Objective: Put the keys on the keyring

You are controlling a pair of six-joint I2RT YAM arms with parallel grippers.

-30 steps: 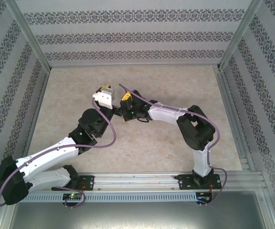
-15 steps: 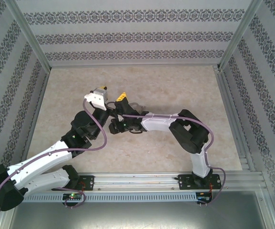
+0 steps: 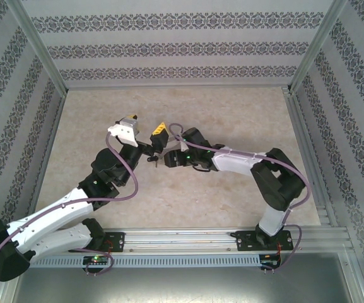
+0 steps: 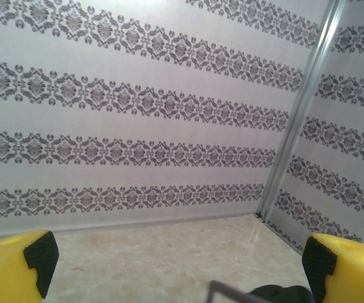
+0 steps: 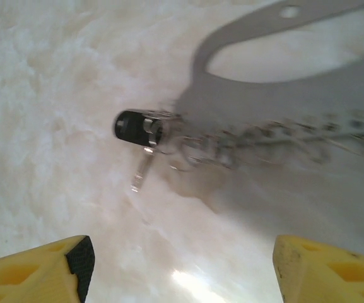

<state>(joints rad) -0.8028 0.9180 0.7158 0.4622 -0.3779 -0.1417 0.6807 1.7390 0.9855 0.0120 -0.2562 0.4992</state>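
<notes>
The key [image 5: 133, 126] has a black head and a short silver blade [image 5: 142, 169] and lies on the pale marble table in the right wrist view. Its head meets the blurred hooked edge of the keyring [image 5: 276, 136], which runs off to the right; I cannot tell if the key is threaded on it. My right gripper [image 5: 182, 271] is open just short of them, its yellow fingers [image 5: 43, 271] wide apart with nothing between. My left gripper [image 4: 178, 265] is open too, empty, and points at the back wall. From above, the left gripper [image 3: 126, 124] [image 3: 159, 132] and right gripper sit close together at mid-table.
Patterned walls [image 3: 169, 47] and metal corner posts [image 4: 301, 113] enclose the marble table [image 3: 232, 107]. A purple cable [image 3: 134, 183] loops off the left arm. The keyring is a flat grey plate.
The right gripper has gone from shut to open. The left gripper has swung a little left, away from the right one, and spread wider. The right arm's elbow has moved right.
</notes>
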